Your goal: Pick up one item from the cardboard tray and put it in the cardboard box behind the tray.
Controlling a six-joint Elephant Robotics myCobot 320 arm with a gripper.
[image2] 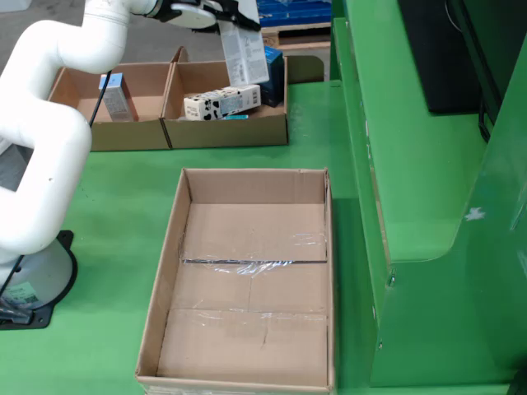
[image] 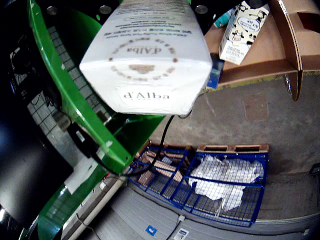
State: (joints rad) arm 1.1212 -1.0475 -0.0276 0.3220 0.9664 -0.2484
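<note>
A tall white d'Alba box (image2: 244,54) hangs tilted above the right-hand cardboard tray (image2: 226,132), with my gripper (image2: 224,15) shut on its top end. In the wrist view the same d'Alba box (image: 150,55) fills the upper middle, its base facing the camera; the fingers are hidden there. Below it in the tray lie a cow-patterned carton (image2: 221,103) (image: 243,32) on its side, a dark blue box (image2: 274,70) (image: 216,74) and a small teal item (image2: 235,117). A large cardboard box (image2: 247,280) stands open and empty at the front of the fixed view.
A second cardboard tray (image2: 123,132) at the left holds a light blue box (image2: 118,96). A raised green wall (image2: 428,206) runs along the right side. The arm's base (image2: 33,288) stands at the left. A blue wire cage (image: 220,185) shows in the wrist view.
</note>
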